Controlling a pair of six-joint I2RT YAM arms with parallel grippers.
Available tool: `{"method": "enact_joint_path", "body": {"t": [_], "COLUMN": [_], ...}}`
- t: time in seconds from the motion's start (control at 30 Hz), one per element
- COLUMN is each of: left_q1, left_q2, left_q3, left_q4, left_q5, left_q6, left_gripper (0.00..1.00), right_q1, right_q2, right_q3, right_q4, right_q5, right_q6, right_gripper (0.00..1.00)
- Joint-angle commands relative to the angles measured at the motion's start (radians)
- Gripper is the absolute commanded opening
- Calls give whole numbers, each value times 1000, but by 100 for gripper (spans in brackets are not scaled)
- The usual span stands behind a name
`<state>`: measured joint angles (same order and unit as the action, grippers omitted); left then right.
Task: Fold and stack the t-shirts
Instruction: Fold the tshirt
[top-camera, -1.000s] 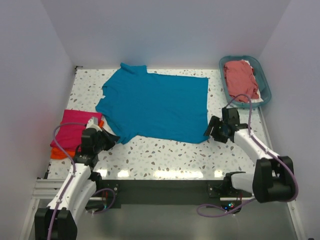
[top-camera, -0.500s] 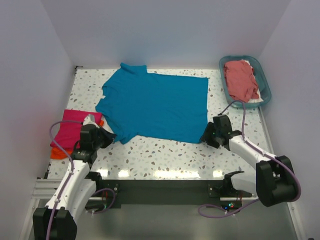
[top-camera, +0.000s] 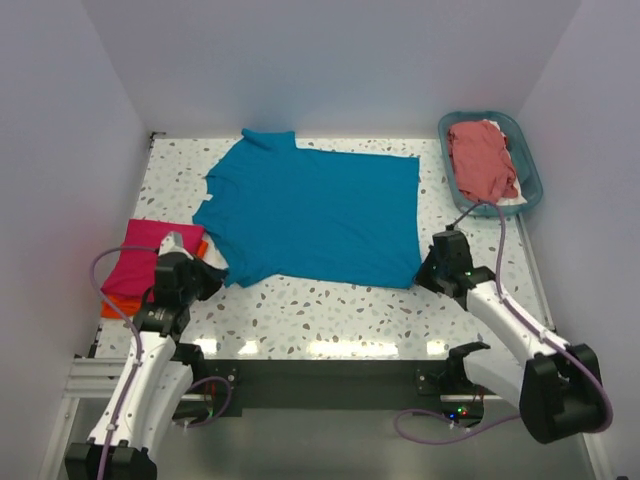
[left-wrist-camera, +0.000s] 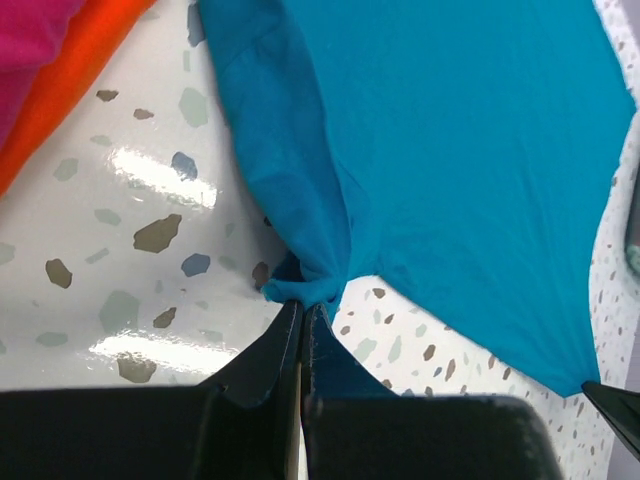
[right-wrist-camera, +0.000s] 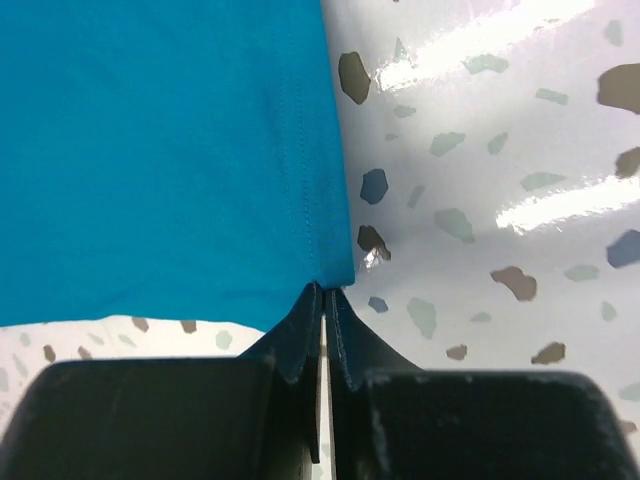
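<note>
The teal t-shirt (top-camera: 310, 215) lay spread flat on the counter (top-camera: 330, 300). My left gripper (left-wrist-camera: 302, 312) was clamped on its bunched sleeve tip, my right gripper (right-wrist-camera: 325, 294) pinched shut on the very corner of the hem. I judged that thin right hold could slip on lifting, skewing the fold; uneven pulls might drag cloth onto the folded pink shirt (top-camera: 140, 262) nearby.

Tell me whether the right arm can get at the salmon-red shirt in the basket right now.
Probably not yet: the right hand is shut on a corner of the teal shirt. The salmon-red shirt lies in the basket just beyond, nothing between, so after letting go the way looks free.
</note>
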<state>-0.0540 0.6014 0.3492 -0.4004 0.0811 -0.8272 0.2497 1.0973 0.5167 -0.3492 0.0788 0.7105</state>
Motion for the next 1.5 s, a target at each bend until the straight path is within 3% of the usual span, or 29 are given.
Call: {"method": "enact_joint_path", "body": {"t": [0.0, 0.13, 0.47, 0.77, 1.07, 1.47], "left_q1": [-6, -7, -7, -6, -6, -6], "left_q2": [-63, -48, 400, 806, 1070, 1247], "left_q3": [89, 137, 371, 628, 832, 971], "left_q4": [-69, -51, 248, 385, 430, 433], "left_q5": [8, -4, -7, -30, -11, 49], "left_q6": [-13, 2, 17, 31, 34, 62], "left_gripper": [0, 0, 0, 0, 0, 0], "right_q1": [3, 2, -20, -99, -167, -198], "right_q2": [-135, -157, 264, 633, 720, 783], "right_q3": [17, 48, 391, 693, 796, 809], "right_q4": [-134, -166, -88, -83, -88, -62], "right_q5": [64, 93, 67, -34, -77, -108], "right_q6": [-32, -62, -134, -155, -154, -146], "right_gripper": [0, 0, 0, 0, 0, 0]}}
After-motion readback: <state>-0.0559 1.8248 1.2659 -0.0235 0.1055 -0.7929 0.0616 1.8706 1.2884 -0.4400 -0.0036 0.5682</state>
